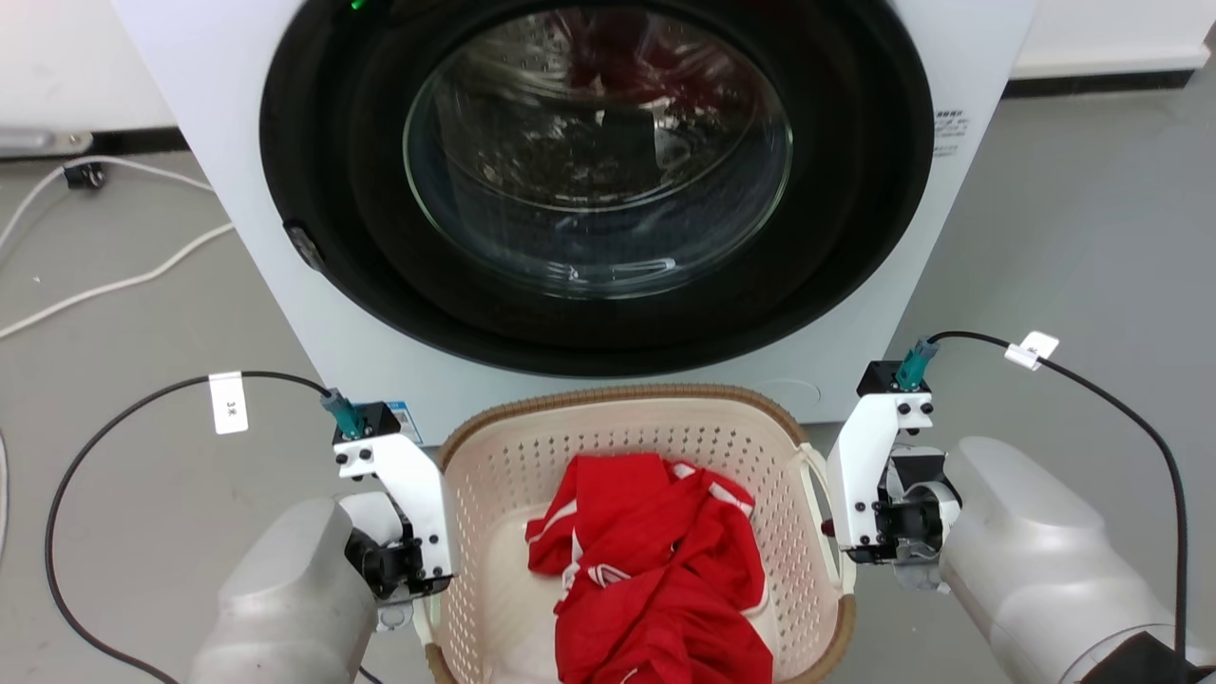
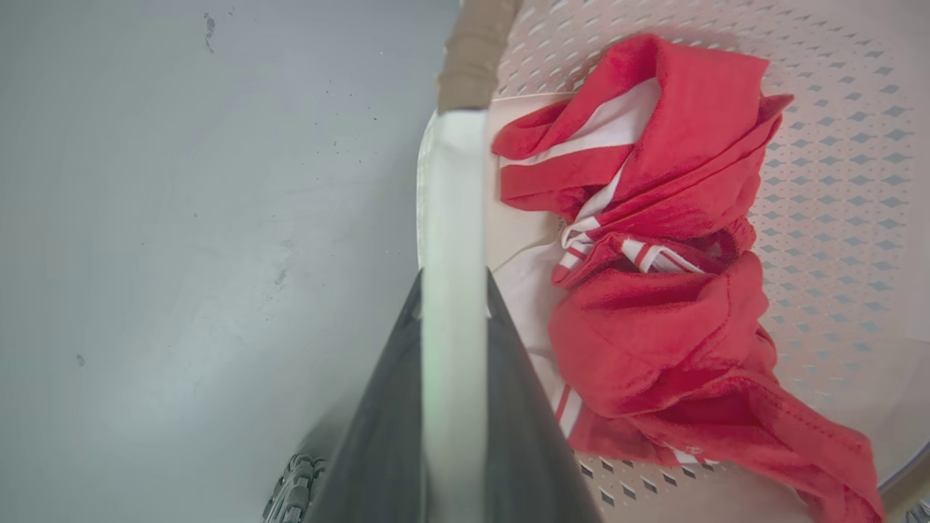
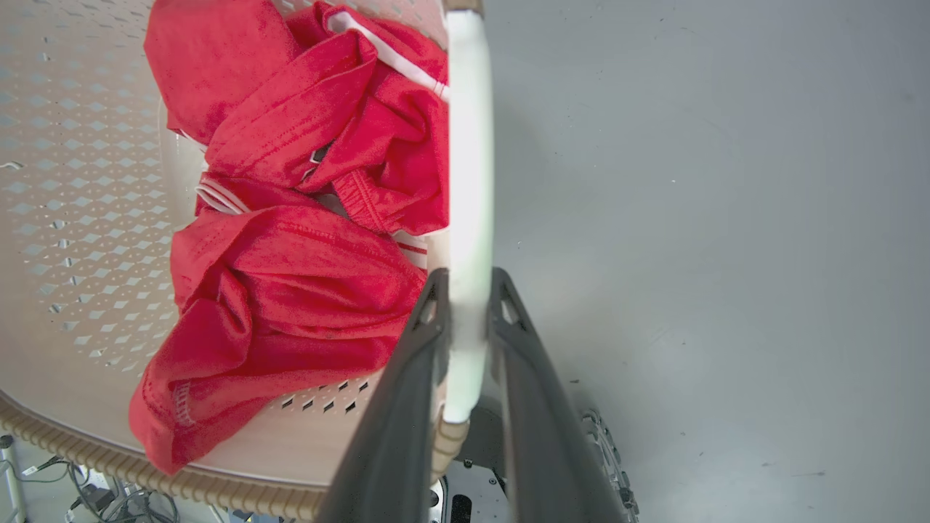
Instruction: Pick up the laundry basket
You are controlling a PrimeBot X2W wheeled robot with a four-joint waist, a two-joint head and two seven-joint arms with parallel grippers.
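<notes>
Gripping the laundry basket [image 1: 608, 446] by both side handles.

Left wrist view: my left end effector [image 2: 452, 290] comes up from bottom centre. Its dark fingers [image 2: 378, 421] are pinched onto the white left handle [image 2: 454, 189]. Basket interior is right of frame, grey floor [image 2: 182, 218] left.

Right wrist view: my right end effector [image 3: 468, 287] is also bottom centre. Its fingers [image 3: 538, 407] are clamped either side of the white right handle [image 3: 471, 145], which runs up mid-frame. Basket is left of frame, floor right.

Head view: the basket is at bottom centre, just below the washing machine [image 1: 190, 142] door, with a red garment [image 1: 655, 560] inside. My wrists sit tight against its left and right walls, at lower left and lower right.
</notes>
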